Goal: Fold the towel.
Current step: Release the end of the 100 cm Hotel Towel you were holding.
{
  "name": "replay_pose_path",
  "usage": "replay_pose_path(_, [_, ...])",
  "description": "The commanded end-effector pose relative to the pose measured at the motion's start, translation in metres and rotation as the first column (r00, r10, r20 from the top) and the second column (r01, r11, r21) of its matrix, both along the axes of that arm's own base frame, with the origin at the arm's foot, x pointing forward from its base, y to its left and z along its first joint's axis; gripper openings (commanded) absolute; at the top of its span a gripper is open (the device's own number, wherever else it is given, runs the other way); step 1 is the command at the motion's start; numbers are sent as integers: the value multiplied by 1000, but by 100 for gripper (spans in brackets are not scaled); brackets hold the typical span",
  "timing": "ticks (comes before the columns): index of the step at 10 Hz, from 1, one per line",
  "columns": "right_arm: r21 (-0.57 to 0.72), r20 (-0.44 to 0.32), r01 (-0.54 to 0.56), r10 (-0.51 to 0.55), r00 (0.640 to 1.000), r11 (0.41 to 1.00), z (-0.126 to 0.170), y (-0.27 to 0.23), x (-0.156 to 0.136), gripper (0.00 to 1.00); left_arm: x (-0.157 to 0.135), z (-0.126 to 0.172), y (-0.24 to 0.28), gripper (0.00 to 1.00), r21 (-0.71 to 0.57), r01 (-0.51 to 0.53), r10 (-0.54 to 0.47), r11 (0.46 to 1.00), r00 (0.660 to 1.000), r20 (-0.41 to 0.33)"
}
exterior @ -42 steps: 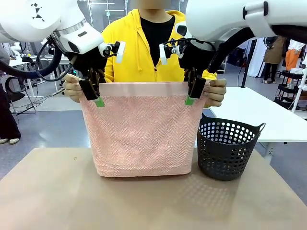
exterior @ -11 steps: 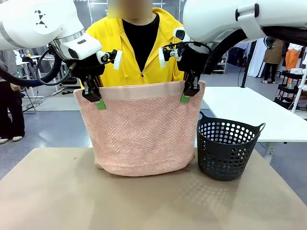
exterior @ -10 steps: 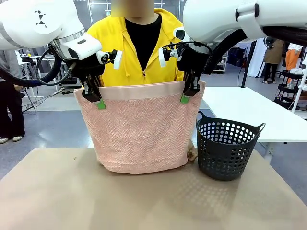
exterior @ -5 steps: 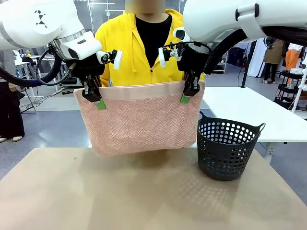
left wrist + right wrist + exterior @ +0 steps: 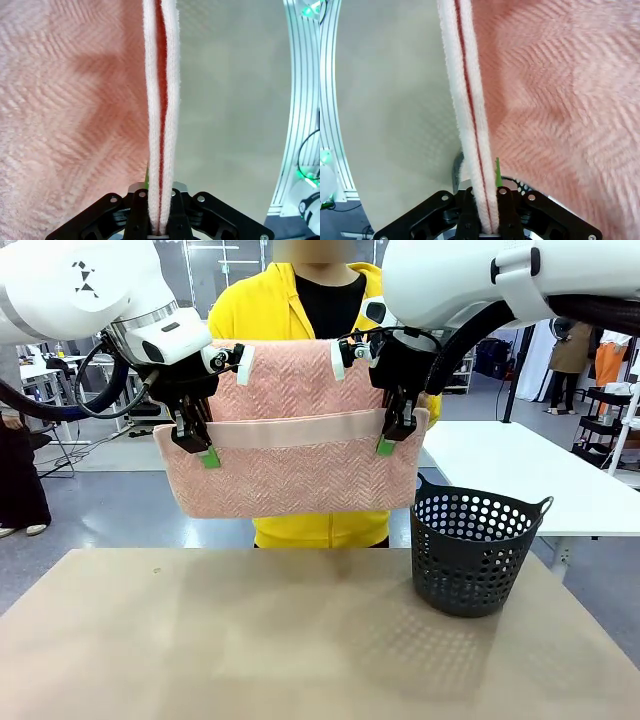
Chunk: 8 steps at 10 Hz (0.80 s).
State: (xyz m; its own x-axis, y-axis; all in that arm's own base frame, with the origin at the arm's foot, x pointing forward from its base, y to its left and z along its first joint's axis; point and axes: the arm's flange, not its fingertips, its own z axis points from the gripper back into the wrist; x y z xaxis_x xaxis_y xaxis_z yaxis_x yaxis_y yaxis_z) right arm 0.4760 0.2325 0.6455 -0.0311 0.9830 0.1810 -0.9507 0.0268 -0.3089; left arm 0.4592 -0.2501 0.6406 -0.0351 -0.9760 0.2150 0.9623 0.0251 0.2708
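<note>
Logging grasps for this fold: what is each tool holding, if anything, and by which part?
Both are shut on the towel, at its hemmed top edge: the left tool near one upper corner, the right tool near the other.

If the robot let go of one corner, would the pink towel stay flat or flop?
Probably flop: the towel bends over itself and hangs slack below the left gripper and right gripper. It looks light, since two small pinches hold it up.
</note>
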Motion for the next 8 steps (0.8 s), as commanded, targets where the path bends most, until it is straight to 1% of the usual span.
replay_pose_path(1, [-4, 7, 4, -4, 1000, 1000, 1, -3, 0, 0, 0, 0, 1, 0, -1, -1, 1, 1000, 1000, -2])
replay_pose_path(8, [-4, 7, 4, -4, 1000, 1000, 1, -3, 0, 0, 0, 0, 1, 0, -1, -1, 1, 1000, 1000, -2])
